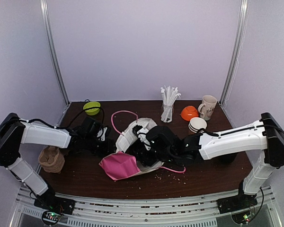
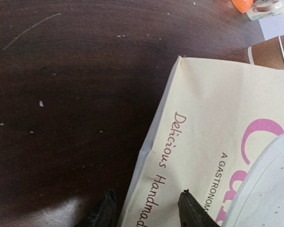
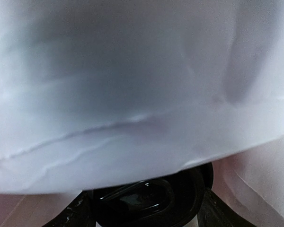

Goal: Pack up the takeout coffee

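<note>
A cream paper bag (image 1: 128,137) with pink print and pink handles lies on its side mid-table. My right gripper (image 1: 146,147) reaches into its mouth. In the right wrist view the gripper (image 3: 147,213) is shut on a takeout coffee cup, whose round black lid (image 3: 146,198) sits between the fingers under the bag's white wall (image 3: 132,94). A stack of brown paper cups (image 1: 197,124) without lids stands at the right. My left gripper (image 1: 103,142) is open, and its fingers (image 2: 104,213) straddle the bag's folded edge (image 2: 151,156).
A cream mug (image 1: 208,106), an orange bowl (image 1: 189,112) and a glass of white sticks (image 1: 168,105) stand at the back right. A green object (image 1: 91,108) sits back left. A brown cloth sack stands at the left. Crumbs dot the dark table (image 1: 180,179).
</note>
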Motion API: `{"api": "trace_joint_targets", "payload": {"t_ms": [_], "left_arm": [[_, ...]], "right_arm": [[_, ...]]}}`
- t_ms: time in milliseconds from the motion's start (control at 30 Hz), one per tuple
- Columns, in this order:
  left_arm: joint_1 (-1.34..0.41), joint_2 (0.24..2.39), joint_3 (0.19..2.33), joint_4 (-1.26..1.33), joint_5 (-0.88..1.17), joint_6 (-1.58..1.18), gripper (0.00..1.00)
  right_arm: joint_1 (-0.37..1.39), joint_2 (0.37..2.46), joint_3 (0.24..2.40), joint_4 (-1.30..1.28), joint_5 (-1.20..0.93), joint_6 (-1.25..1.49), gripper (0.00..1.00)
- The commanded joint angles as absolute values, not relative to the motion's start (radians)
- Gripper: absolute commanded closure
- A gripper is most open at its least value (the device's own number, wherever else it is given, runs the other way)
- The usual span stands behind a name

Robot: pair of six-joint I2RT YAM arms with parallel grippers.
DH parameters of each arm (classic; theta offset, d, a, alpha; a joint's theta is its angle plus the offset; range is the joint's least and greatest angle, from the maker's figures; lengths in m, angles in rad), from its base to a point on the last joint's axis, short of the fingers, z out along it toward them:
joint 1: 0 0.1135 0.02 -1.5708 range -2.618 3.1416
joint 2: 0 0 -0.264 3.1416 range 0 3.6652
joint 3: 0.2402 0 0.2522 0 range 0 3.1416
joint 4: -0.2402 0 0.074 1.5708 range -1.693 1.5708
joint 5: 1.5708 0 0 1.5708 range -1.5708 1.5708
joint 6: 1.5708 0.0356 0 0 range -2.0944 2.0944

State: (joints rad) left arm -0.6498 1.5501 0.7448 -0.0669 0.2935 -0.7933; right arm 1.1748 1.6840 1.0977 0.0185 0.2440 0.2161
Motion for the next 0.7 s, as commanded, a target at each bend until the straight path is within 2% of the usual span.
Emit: {"api": "trace_joint_targets", "payload": {"t_ms": [0, 333, 667], "left_arm": [[-0.707, 1.58, 0.755, -0.004, 0.493, -0.826, 0.5], [-0.741, 1.609, 0.822, -0.024, 0.571, -0.785, 0.32], [-0.741, 1.634, 0.831, -0.043, 0.533, -0.755, 0.31]], "right_arm": [[1.146, 1.665, 1.145, -0.19, 0.177, 0.18, 0.41], [1.095, 1.657, 1.262, -0.436, 0.12, 0.125, 0.41], [1.08, 1.666, 1.283, -0.524, 0.117, 0.143, 0.41]]}}
